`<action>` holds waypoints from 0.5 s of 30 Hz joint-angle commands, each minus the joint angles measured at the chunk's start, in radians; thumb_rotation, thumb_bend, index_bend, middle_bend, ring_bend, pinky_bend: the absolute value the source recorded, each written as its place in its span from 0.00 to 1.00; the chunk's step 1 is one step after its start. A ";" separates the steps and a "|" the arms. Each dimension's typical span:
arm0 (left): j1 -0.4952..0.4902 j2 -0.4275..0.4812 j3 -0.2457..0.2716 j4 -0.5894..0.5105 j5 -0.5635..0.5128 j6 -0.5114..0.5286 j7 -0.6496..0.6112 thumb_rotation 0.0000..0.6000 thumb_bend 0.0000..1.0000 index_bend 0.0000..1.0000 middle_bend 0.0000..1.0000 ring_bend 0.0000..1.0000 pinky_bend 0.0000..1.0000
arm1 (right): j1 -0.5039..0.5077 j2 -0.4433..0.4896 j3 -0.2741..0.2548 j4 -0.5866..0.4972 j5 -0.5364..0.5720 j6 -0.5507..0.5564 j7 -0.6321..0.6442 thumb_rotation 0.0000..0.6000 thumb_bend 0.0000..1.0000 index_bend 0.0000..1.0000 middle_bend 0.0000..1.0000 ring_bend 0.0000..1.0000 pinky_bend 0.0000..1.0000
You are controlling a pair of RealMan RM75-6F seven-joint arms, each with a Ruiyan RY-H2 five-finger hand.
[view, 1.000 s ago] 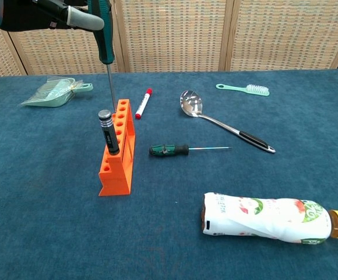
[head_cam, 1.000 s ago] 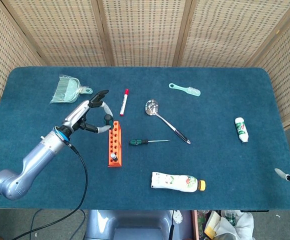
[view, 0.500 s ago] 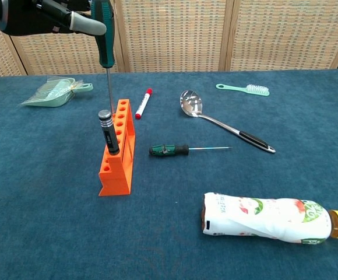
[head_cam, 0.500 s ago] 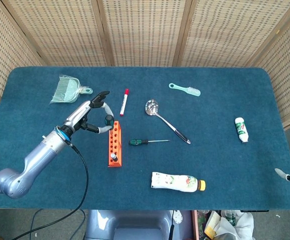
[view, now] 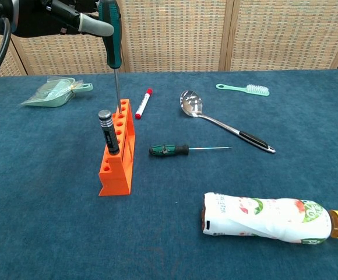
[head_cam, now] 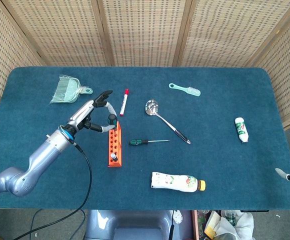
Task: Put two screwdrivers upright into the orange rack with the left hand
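The blue surface (head_cam: 45, 165) carries the whole job, and on its left half, nearer the front edge than the back, stands the orange rack (view: 118, 153), a long stepped block with a row of holes along its top. One part of the task looks done: a black-handled screwdriver (view: 106, 132) stands upright in a hole near the rack's front end, held by nothing but the rack. The second is under way. The left hand (head_cam: 96, 114) hangs above the rack's far end, fingers pinched around the handle of a green-handled screwdriver (view: 112, 35) that points straight down; in the chest view its thin shaft reaches the top of the rack at one of the rearmost holes, though whether the tip is already inside the hole or only touching its edge cannot be told. What seems left is to lower it until it seats, then let go and see that it stands. A spare green screwdriver (view: 180, 150) lies flat just right of the rack, untouched, and should not be needed if this one goes in. The right hand shows only at the right edge of the head view.
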 commanded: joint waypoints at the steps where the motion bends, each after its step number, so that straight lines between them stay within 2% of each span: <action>1: -0.001 -0.001 0.002 0.003 -0.004 -0.002 0.003 1.00 0.46 0.67 0.00 0.00 0.00 | 0.000 0.000 0.000 0.001 0.000 -0.001 0.002 1.00 0.00 0.00 0.00 0.00 0.00; 15: -0.005 -0.053 0.037 0.060 -0.005 -0.016 0.016 1.00 0.46 0.67 0.00 0.00 0.00 | 0.002 -0.001 -0.001 0.001 -0.001 -0.004 -0.001 1.00 0.00 0.00 0.00 0.00 0.00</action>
